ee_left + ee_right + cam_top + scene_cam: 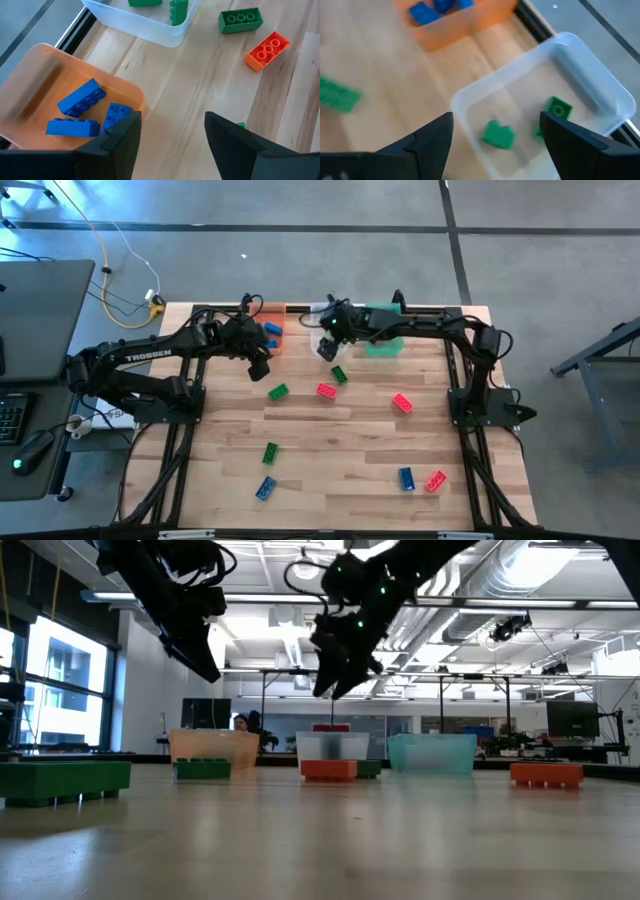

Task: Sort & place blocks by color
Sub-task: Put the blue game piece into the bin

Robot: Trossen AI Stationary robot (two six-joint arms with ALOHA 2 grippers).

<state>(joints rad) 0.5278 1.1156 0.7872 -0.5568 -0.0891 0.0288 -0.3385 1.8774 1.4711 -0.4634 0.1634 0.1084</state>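
Observation:
Three bins stand along the table's far edge. The orange bin holds three blue blocks. The clear bin holds green blocks. The green bin is on the right. My right gripper hangs open above the clear bin, nothing between its fingers. My left gripper hangs open above the table beside the orange bin's near corner, holding nothing. Loose blocks lie flat on the table: green, red, green, red.
More loose blocks lie toward the near edge: green, blue, blue, red. Bare wood lies between them in the table's middle. Both arms reach in from the table's sides over the far half.

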